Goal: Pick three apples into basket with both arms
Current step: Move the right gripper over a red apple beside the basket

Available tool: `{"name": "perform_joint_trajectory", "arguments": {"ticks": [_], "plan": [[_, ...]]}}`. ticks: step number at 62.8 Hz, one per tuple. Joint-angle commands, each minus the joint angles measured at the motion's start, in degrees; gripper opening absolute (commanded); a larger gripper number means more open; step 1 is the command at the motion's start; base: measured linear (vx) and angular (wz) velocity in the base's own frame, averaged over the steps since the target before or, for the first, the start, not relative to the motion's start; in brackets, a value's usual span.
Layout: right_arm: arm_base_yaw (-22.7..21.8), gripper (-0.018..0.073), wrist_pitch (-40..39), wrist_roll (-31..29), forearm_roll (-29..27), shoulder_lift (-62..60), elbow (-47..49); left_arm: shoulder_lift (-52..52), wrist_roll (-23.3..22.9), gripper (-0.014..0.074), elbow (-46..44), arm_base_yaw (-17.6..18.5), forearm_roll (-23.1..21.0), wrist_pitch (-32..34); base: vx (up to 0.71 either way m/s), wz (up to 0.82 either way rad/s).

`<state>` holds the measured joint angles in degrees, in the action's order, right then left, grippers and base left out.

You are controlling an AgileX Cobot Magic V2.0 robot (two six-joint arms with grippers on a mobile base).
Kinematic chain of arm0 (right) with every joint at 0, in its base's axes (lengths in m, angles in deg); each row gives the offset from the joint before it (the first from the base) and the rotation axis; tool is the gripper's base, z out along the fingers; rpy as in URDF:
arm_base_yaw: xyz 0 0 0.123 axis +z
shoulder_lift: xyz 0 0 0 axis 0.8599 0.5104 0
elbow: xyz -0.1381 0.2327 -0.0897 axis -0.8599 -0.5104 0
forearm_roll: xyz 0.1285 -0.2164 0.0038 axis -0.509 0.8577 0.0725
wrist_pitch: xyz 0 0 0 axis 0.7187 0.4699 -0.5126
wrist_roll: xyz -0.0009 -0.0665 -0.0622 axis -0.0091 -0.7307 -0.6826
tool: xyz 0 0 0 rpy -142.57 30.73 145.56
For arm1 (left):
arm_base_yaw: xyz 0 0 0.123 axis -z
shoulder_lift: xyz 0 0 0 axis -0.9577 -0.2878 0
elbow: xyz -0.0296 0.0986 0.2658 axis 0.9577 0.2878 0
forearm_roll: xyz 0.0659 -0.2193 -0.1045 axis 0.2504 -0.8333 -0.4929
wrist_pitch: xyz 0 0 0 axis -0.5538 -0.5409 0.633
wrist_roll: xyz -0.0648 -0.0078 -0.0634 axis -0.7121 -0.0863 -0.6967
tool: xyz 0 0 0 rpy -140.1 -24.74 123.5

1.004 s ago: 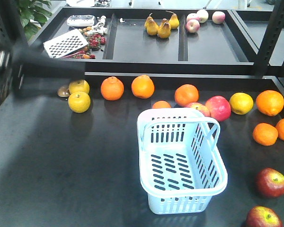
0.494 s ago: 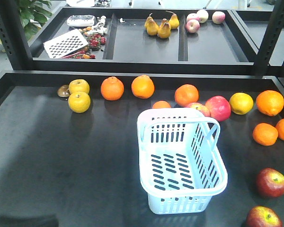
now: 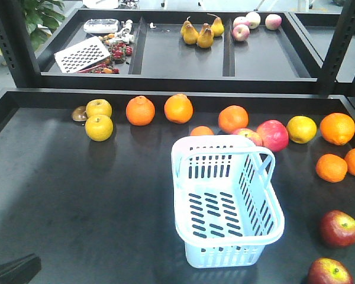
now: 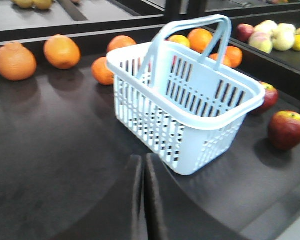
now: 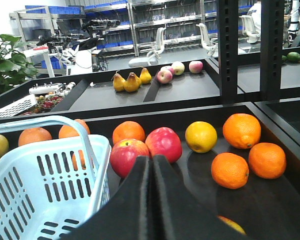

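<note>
**Basket empty, all three apples to go**

The three apples point(image 4: 288, 129) are all out on the tabletop point(image 3: 77, 195), to the right of the basket point(image 3: 223, 255) and near the front corner. My front view gives me only two of them, clear of the basket and of each other. The left wrist view shows one in full, one peeking past the basket's corner, and a dark red sliver at the frame edge that I take for the third.

The basket stands upright mid-tabletop with its handles up, and nothing shows through its slotted floor. So my count is zero of three, with every pick ahead of me.

The left tool point(image 4: 142, 160) has its fingers pressed together on nothing, low over the tabletop and pointing at the basket's side. The right tool point(image 5: 151, 159) is also pressed together and empty. It sits just beside the basket's other side and faces the pinkish-red apples point(image 5: 163, 144), not the dark ones I want. Both will need spreading before any grasp.

The tabletop is dark and slightly glossy. Oranges point(image 3: 141, 110) and yellow fruit point(image 3: 99, 127) are strung along its back. Behind it a divided shelf point(image 3: 177, 59) carries pears point(image 3: 200, 32) and a grater point(image 3: 81, 54). Beyond that I see a plant point(image 5: 5, 60), storage racks point(image 5: 165, 15) and office chairs point(image 5: 157, 42).
</note>
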<state>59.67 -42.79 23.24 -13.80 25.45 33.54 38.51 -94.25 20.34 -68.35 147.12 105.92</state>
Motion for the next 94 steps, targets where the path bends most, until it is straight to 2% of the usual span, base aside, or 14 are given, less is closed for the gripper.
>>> {"name": "perform_joint_trajectory", "arguments": {"ticks": [1,24,35,43,54,60,65,74,80,87,94], "plan": [[-0.30,-0.0004,-4.26,-0.12,0.65,-0.75,-0.65,-0.42,-0.47,-0.0008,-1.47,-0.17,0.33,-2.30,0.00,0.00],[-0.30,-0.0004,-5.02,0.92,-0.08,-0.75,-0.65,-0.42,-0.47,-0.0008,-1.47,-0.17,0.33,-2.17,0.00,0.00],[-0.30,-0.0004,-8.53,12.14,-9.53,-0.75,-0.65,-0.42,-0.47,-0.0008,-1.47,-0.17,0.33,-2.17,0.00,0.00],[-0.30,-0.0004,-9.16,17.10,-14.48,-0.75,-0.65,-0.42,-0.47,-0.0008,-1.47,-0.17,0.33,-2.17,0.00,0.00],[-0.25,-0.0004,-7.09,18.12,-15.23,-0.75,2.66,-0.42,-0.47,-0.0008,-1.47,-0.17,0.33,-2.17,0.00,0.00],[-0.25,-0.0004,-0.21,16.06,-13.57,-0.47,8.30,-0.42,-0.47,-0.0008,-1.47,-0.17,0.33,-2.17,0.00,0.00],[-0.25,-0.0004,8.79,12.33,-12.21,1.52,14.99,-0.42,-0.47,-0.0008,-1.47,-0.17,0.33,-2.17,0.00,0.00],[-0.25,-0.0004,27.72,-1.19,-12.29,9.67,27.23,-0.42,-0.47,-0.0008,-1.47,-0.17,0.33,-2.17,0.00,0.00],[-0.25,0.0013,37.23,-8.62,-12.69,16.22,33.11,-0.42,-0.47,-0.0008,-1.47,-0.17,0.33,-2.18,0.00,0.00],[-0.25,0.0111,44.17,-14.08,-13.15,23.68,38.13,-0.42,-0.47,-0.0008,-1.47,-0.17,0.33,-2.18,0.00,0.00],[-0.25,0.0337,42.93,-19.05,-12.80,29.04,39.86,-0.42,-0.47,-0.0008,-1.47,-0.17,0.33,-2.11,0.00,0.00]]}}
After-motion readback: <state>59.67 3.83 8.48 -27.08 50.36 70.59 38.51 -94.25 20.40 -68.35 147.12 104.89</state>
